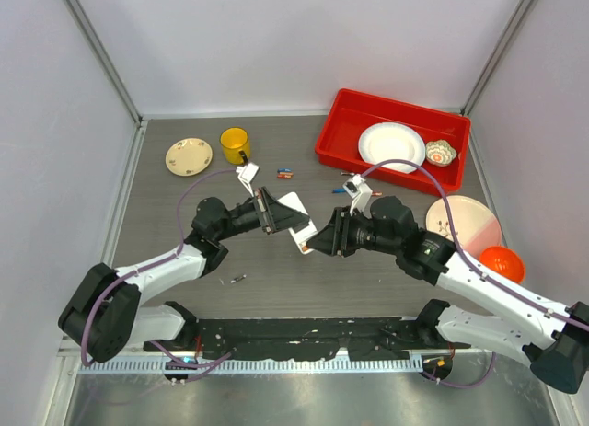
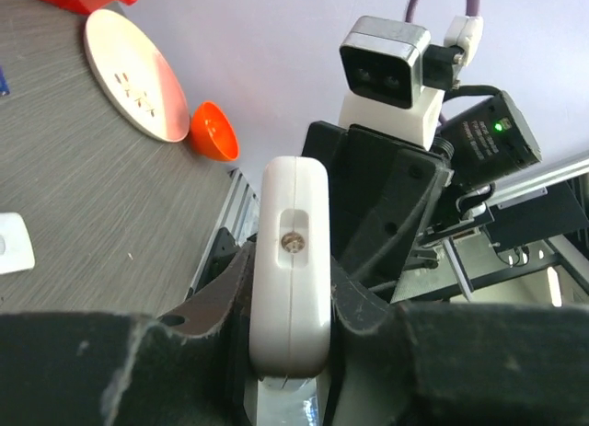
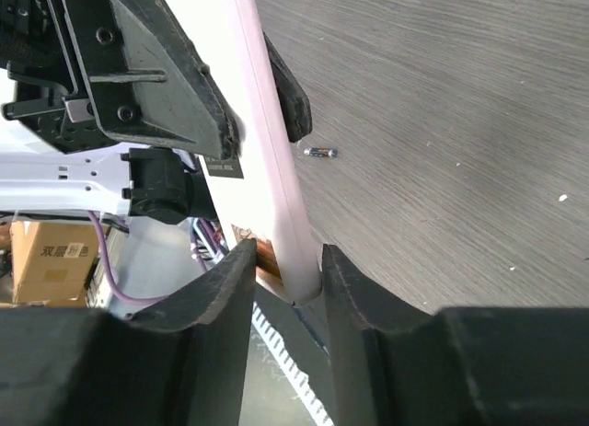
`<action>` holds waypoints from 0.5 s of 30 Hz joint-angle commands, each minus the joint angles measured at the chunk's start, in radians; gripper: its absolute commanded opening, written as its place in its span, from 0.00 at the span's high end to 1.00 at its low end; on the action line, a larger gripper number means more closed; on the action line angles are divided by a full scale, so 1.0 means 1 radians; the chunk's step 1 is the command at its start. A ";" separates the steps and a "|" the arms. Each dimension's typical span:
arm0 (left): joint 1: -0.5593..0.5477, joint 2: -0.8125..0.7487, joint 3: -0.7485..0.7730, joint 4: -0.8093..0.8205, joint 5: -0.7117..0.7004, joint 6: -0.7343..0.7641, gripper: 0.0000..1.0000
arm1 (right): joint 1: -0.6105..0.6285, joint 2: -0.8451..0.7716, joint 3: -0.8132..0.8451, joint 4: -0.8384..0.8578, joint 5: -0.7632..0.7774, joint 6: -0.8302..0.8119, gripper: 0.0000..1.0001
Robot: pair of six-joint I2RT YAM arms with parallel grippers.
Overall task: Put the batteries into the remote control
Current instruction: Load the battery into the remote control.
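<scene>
Fingers of your left gripper point(image 1: 276, 213) and right gripper point(image 1: 318, 236) meet mid-table in the top view, the left closed on the remote control point(image 1: 293, 205), the right opening to let go of it. Loose batteries point(image 1: 284, 175) lie just beyond it, and a stray battery point(image 1: 237, 279) sits nearer the left arm. A yellow mug point(image 1: 235, 143), cream plate point(image 1: 189, 155) and red bin point(image 1: 340, 132) stand farther back.

From the left wrist you see the remote edge-on, clamped between the fingers, with the right gripper crowding in close behind it. A pink plate point(image 2: 133, 76) and orange bowl point(image 2: 213, 132) lie off to the left.

From the right wrist, the fingers are opening around the remote's lower end. The left gripper blocks the space above, and the stray battery lies on the table beyond.
</scene>
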 commanded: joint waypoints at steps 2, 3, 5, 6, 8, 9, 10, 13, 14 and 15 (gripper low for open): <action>-0.013 -0.001 0.034 0.004 0.034 -0.045 1.00 | -0.011 0.016 -0.016 -0.071 0.096 -0.085 0.40; -0.013 -0.002 0.035 -0.013 0.024 -0.035 1.00 | -0.013 0.000 -0.017 -0.053 0.071 -0.064 0.36; -0.013 -0.002 0.038 -0.079 0.015 -0.004 1.00 | -0.016 -0.014 -0.019 0.002 0.045 -0.041 0.26; -0.013 -0.002 0.038 -0.099 0.007 0.019 1.00 | -0.017 -0.030 -0.017 0.019 0.030 -0.021 0.22; -0.013 0.001 0.029 -0.122 -0.010 0.030 1.00 | -0.022 -0.050 -0.008 0.047 0.037 -0.012 0.18; -0.013 0.002 0.026 -0.122 -0.015 0.036 1.00 | -0.020 -0.069 -0.002 0.049 0.049 -0.016 0.17; -0.013 0.002 0.022 -0.129 -0.025 0.042 1.00 | -0.020 -0.085 0.000 0.050 0.084 -0.022 0.17; -0.009 -0.001 0.006 -0.145 -0.045 0.054 1.00 | -0.028 -0.146 -0.010 0.049 0.199 -0.032 0.17; -0.008 -0.004 -0.003 -0.143 -0.048 0.055 1.00 | -0.030 -0.160 -0.016 0.047 0.245 -0.035 0.17; -0.003 -0.009 -0.007 -0.142 -0.051 0.055 1.00 | -0.031 -0.174 -0.020 0.036 0.310 -0.038 0.16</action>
